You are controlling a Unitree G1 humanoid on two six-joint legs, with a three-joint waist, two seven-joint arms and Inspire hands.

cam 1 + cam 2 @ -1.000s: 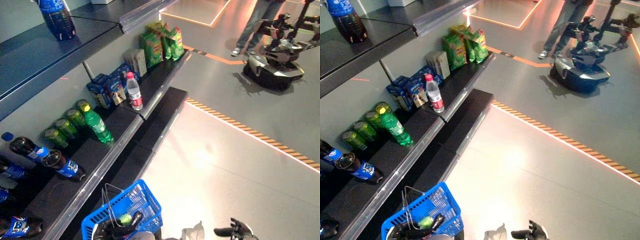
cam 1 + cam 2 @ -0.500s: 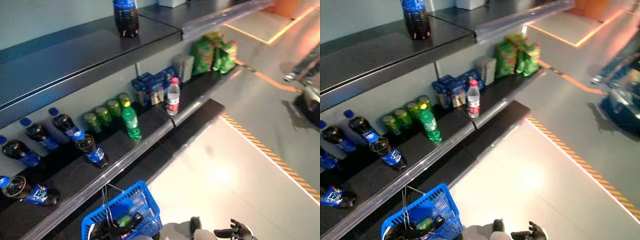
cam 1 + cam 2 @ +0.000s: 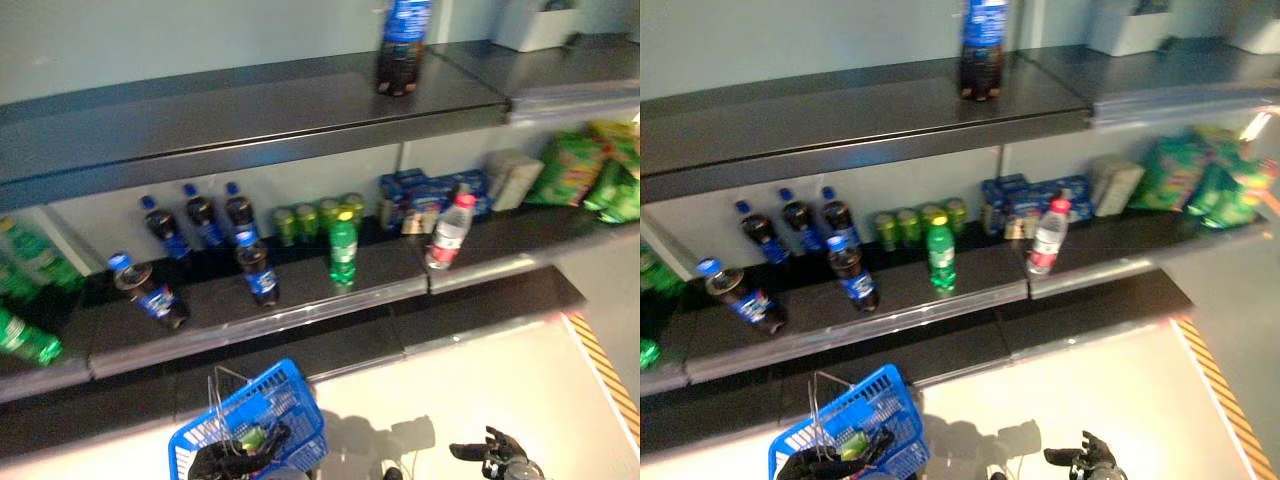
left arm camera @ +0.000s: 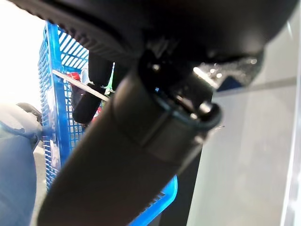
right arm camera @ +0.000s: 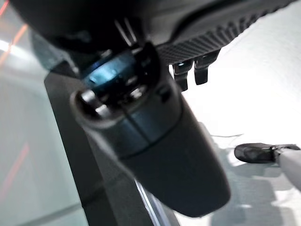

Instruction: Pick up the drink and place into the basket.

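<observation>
Camera panned left along shelf [image 3: 300, 325], left hand [image 3: 235, 462] curled on blue basket [image 3: 290, 405] handle (green drink [image 3: 250, 438] inside), right hand [image 3: 495, 455] relaxed, empty.

Dark store shelves [image 3: 250, 110], pale glossy floor [image 3: 470, 385], striped floor tape [image 3: 605, 375]

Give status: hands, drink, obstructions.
Left hand shut on basket handle. Right hand low, empty, fingers relaxed. Drinks on shelf, green bottle at front edge. Nothing blocking.

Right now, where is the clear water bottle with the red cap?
The water bottle stands on the middle shelf, right of the green bottle, in front of the blue boxes.
</observation>
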